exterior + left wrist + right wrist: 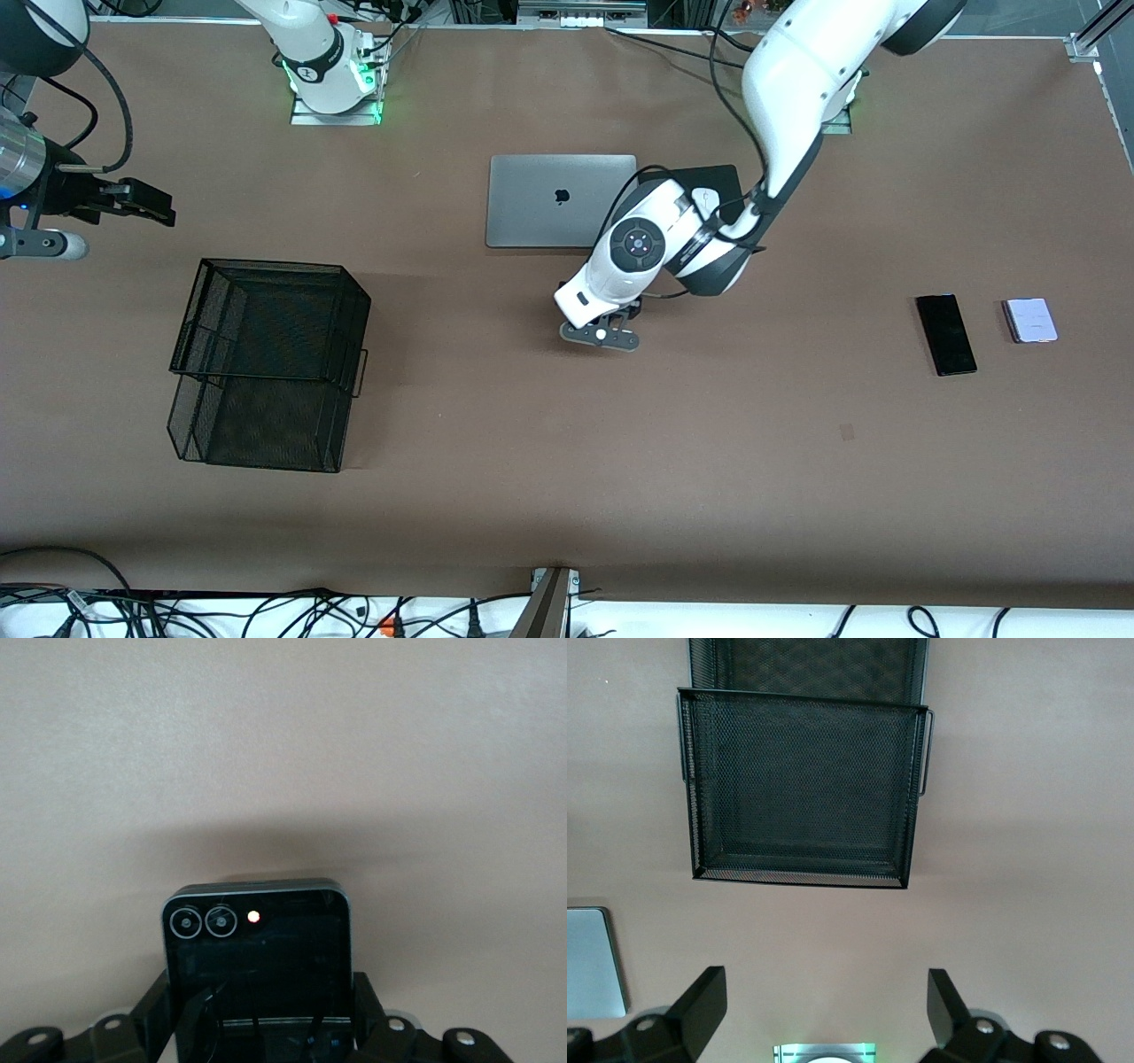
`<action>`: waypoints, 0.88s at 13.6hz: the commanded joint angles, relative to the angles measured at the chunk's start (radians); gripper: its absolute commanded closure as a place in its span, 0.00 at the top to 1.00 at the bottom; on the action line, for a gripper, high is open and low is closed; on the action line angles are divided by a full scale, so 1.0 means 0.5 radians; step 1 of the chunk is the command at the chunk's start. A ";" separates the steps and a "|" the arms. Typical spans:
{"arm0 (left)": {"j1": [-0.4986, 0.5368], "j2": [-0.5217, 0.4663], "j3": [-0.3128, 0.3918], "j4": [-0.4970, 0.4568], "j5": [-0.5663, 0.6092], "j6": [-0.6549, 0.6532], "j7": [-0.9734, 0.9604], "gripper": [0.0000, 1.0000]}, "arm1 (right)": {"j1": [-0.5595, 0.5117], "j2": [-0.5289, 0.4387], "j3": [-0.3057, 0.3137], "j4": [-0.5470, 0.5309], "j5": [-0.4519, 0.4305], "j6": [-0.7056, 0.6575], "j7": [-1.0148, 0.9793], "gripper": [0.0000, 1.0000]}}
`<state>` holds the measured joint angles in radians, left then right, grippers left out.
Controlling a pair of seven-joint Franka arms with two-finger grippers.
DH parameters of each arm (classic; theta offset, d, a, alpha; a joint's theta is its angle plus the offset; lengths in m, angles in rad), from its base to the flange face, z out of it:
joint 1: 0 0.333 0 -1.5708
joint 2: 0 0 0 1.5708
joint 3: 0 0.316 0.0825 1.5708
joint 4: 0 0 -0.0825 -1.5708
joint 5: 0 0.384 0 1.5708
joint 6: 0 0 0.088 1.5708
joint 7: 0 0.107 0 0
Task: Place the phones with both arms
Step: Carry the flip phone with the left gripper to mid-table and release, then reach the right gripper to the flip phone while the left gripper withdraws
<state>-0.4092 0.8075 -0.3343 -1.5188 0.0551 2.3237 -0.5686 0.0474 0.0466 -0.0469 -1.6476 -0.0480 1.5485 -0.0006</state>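
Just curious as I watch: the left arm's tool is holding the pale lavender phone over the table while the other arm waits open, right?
Not quite. The left tool is shut on the small black phone, as the left wrist view shows. The lavender phone lies on the table beside the long black phone. The right tool does wait open.

Clamped between the black fingers (159, 1005) of the left gripper (261, 1010): a small squarish black phone (257, 948), twin camera lenses and a red dot showing, above bare brown tabletop (283, 744).
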 commanded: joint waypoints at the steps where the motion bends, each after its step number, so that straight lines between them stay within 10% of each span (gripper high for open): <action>1: 0.027 -0.010 0.018 0.071 -0.003 -0.045 0.017 1.00 | 0.025 -0.010 0.014 -0.012 0.007 0.032 0.010 1.00; 12: 0.502 -0.664 0.089 0.138 0.157 -1.030 0.148 1.00 | 0.754 0.243 0.017 0.076 0.053 0.274 0.776 1.00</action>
<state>-0.2035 0.5263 -0.2868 -1.4350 0.1081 1.8603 -0.5450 0.3310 0.1071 -0.0305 -1.6468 -0.0372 1.6720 0.2747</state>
